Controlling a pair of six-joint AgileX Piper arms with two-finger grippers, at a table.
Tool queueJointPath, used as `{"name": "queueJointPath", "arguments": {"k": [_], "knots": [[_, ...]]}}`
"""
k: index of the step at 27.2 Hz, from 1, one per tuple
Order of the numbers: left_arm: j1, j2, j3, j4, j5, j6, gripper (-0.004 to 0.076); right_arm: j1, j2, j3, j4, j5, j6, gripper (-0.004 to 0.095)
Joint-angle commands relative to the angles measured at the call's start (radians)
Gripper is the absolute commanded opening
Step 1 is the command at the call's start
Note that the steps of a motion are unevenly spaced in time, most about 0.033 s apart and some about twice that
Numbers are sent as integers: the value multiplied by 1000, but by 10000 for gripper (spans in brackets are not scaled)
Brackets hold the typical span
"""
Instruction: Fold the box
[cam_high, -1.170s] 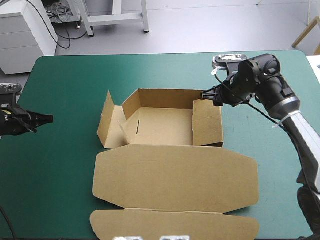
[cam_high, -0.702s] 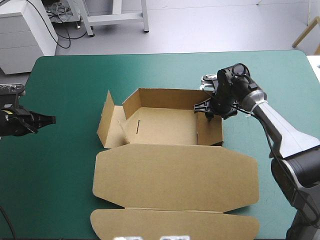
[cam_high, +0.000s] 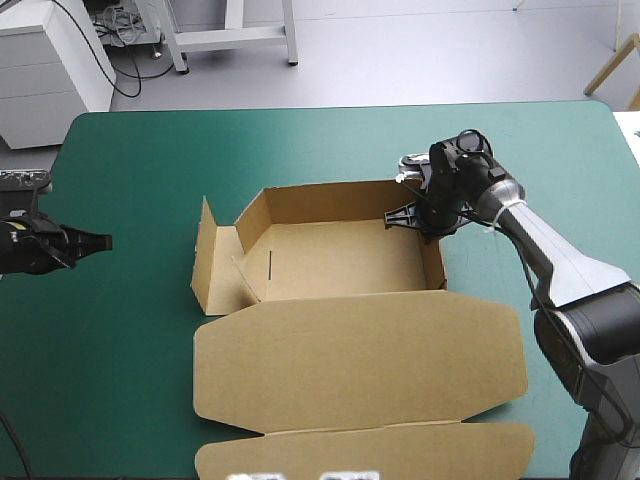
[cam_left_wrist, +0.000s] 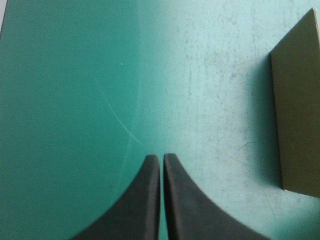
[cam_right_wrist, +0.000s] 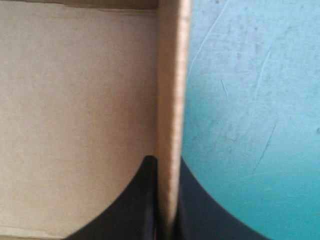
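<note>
The right gripper (cam_right_wrist: 165, 161) is almost fully closed on the right wall (cam_right_wrist: 172, 75) of the box. One of its black fingers (cam_right_wrist: 135, 205) is inside the box and the other is outside, with the board standing upright between them. From above, this gripper (cam_high: 418, 222) holds the wall near the box's back right corner.

The box (cam_high: 340, 262) sits near the middle of the teal-green tabletop (cam_high: 130, 150) as an open brown tray. Its back wall (cam_high: 330, 198) is raised and meets the held right wall (cam_high: 433, 262). On the box's left side, a flap (cam_high: 204, 258) stands up but leans outward and is not tucked in. The wide lid (cam_high: 360, 365) lies flat on the near side of the box, toward the robot.

The left gripper (cam_high: 95, 241) is well to the left of the box. It is fully closed on nothing (cam_left_wrist: 161, 158) and points toward the edge of that left flap (cam_left_wrist: 297, 110).

The step in hand looks like setting and tucking the right wall. To do it well, the pinch should stay firm and the wall should turn about its crease. Pulling sideways would likely slide the light box across the cover. Pressure directed down into the box floor should hold the fold square against the back wall. The box's left side appears to need the same treatment, and the free left gripper is well placed for that.
</note>
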Motion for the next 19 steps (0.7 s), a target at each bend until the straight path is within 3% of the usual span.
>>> {"name": "queueJointPath", "arguments": {"k": [1,7,19], "knots": [[-1,-20,-28,-24,-35,-2,7,-3,-50,-22,-15,8,-27,-19],[-1,-20,-28,-29,-35,-2,7,-32,-85,-49,25,8,-62,-20],[-1,-20,-28,-29,-40,-2,7,-152,-324,-75,212,8,-157,-19]]}}
